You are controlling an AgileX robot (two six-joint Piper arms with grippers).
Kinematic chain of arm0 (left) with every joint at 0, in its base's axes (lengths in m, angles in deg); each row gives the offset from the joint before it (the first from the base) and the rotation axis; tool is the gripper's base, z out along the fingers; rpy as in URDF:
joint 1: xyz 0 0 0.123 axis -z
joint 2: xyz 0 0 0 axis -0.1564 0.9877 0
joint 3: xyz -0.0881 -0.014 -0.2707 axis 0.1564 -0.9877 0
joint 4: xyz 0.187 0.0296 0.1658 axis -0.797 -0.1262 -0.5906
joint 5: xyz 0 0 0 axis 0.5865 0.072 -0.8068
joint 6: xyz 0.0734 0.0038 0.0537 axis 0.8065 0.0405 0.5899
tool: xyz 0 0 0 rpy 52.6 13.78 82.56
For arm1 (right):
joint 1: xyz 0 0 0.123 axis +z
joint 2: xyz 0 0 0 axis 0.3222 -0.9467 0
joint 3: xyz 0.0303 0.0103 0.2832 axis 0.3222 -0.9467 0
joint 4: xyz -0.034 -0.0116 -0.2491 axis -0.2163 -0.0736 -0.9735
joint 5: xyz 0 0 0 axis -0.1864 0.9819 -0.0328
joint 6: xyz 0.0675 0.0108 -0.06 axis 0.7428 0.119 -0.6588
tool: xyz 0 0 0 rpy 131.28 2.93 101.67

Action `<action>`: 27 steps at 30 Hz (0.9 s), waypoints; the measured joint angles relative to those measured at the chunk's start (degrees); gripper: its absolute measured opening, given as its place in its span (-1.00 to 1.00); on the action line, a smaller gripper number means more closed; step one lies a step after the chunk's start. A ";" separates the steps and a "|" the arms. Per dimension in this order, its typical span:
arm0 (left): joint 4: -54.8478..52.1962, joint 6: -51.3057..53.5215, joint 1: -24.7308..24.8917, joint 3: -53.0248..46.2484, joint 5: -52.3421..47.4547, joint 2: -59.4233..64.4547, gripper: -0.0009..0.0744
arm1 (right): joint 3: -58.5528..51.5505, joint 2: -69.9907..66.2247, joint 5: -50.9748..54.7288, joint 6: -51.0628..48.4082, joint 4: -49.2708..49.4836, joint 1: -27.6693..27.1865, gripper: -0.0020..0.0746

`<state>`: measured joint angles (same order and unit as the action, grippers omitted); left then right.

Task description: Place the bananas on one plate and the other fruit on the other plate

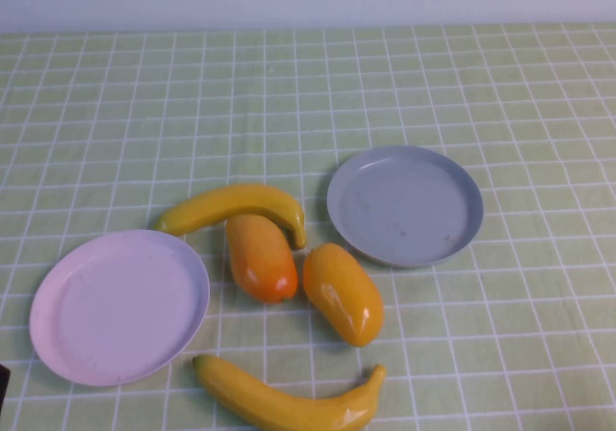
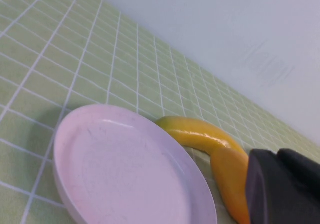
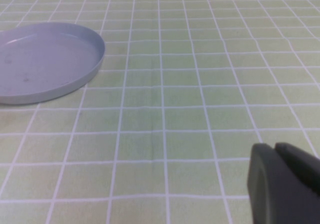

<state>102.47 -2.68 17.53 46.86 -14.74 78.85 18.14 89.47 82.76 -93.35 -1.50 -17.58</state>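
**Fruit Waits Between Two Bare Plates**

High view: on a green checked tablecloth (image 1: 500,85), the pink plate (image 1: 58,349) lies at left and the grey-blue plate (image 1: 404,162) further back at right, both bare. One banana (image 1: 231,205) arches between them, above two mangoes, one deep orange (image 1: 260,258), one yellow-orange (image 1: 344,293). A second banana (image 1: 289,404) lies nearest the robot.

Left wrist view: the left gripper (image 2: 282,189) is raised beside the pink plate (image 2: 65,134), the far banana (image 2: 200,134) behind; its claw is shut.

Right wrist view: the right gripper (image 3: 282,184) is over bare cloth, well apart from the grey-blue plate (image 3: 90,64); its claw is shut too.
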 joint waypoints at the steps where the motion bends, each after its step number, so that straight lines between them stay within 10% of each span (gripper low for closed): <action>1: 0.05 0.00 0.00 0.00 0.00 0.00 -0.98 | 0.00 0.00 0.00 0.00 0.00 0.00 -0.99; 13: 0.20 -9.39 0.00 3.93 -3.00 10.07 -0.98 | 0.00 0.00 0.00 0.00 0.00 0.00 -0.99; 27: 0.20 10.86 0.00 36.25 -30.65 47.87 -0.98 | 0.00 0.00 0.00 0.00 0.00 0.00 -0.99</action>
<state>102.66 8.18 17.53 83.11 -45.39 126.71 18.14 89.47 82.76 -93.35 -1.50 -17.58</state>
